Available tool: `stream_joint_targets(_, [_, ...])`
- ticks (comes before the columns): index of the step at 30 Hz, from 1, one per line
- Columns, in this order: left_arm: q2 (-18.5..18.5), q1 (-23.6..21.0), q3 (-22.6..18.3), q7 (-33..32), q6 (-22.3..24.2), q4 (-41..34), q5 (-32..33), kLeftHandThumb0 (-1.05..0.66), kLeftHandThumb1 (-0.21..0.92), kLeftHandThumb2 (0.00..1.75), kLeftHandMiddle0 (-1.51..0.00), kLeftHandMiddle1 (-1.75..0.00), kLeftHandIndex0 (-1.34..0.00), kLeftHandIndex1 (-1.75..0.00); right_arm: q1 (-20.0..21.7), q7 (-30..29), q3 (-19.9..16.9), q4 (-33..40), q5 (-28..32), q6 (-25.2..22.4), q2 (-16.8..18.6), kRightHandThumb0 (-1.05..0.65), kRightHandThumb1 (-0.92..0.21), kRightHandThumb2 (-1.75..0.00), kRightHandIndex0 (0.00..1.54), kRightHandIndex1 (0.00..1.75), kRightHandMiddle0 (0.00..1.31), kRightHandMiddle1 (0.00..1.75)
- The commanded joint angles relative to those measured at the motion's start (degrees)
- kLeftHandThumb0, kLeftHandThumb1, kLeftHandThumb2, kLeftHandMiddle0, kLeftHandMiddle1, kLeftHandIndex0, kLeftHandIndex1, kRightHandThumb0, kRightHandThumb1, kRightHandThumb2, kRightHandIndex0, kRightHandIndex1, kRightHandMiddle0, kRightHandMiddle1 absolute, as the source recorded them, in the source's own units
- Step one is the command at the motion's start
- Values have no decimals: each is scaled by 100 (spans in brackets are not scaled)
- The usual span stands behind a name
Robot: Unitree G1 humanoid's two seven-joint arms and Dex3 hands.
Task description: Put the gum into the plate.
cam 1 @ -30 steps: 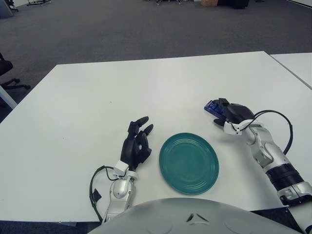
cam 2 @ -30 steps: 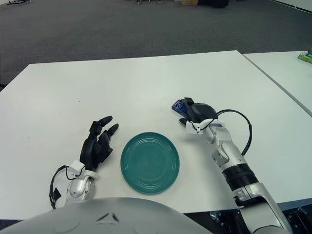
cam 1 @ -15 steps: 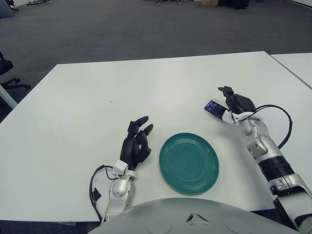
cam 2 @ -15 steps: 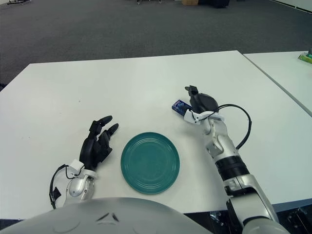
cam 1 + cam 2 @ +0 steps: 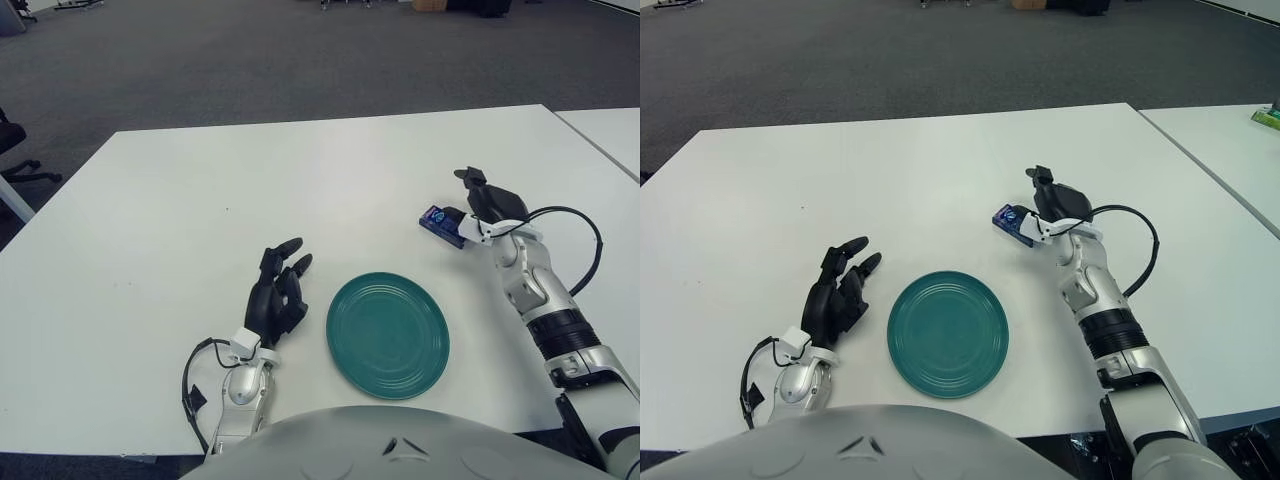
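The small blue pack of gum (image 5: pixel 441 223) is not in the round teal-green ribbed plate (image 5: pixel 388 335) yet; it is beyond the plate's far right side, near it but clearly apart. The right hand (image 5: pixel 482 207) is at the right side of the pack and does not grip it between the fingers. The pack looks a little tilted, but I judge it is not held and still rests on the white table (image 5: pixel 200 200). The plate is bare, with nothing inside. The left hand (image 5: pixel 277 296) shows just left of the plate, its dark fingers loosely spread and holding nothing. In my judgement the grasp, the carrying toward the plate and the release are left.
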State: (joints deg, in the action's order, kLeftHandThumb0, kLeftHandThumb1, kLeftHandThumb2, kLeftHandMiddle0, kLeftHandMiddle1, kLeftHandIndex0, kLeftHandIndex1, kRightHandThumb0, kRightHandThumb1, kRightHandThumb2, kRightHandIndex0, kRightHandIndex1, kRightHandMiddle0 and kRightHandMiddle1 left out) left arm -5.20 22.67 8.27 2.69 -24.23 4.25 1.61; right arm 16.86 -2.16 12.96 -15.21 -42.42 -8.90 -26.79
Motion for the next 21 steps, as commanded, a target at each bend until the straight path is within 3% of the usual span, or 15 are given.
stream_joint_targets(1, [38, 71, -56, 29, 160, 137, 56, -79, 92, 87, -49, -32, -15, -93, 132, 129, 96, 2, -60, -90, -35, -71, -92, -51, 44, 3, 0, 54])
stream_joint_targets(17, [44, 149, -36, 38, 213, 36, 66, -79, 92, 87, -51, -35, -15, -93, -85, 508, 342, 288, -172, -335, -101, -69, -92, -44, 42, 2, 0, 56])
stream_joint_targets(21, [44, 133, -31, 83, 218, 83, 96, -79, 92, 87, -50, -36, -15, -93, -259, 705, 375, 640, -257, -479, -152, -71, -92, -45, 43, 2, 0, 57])
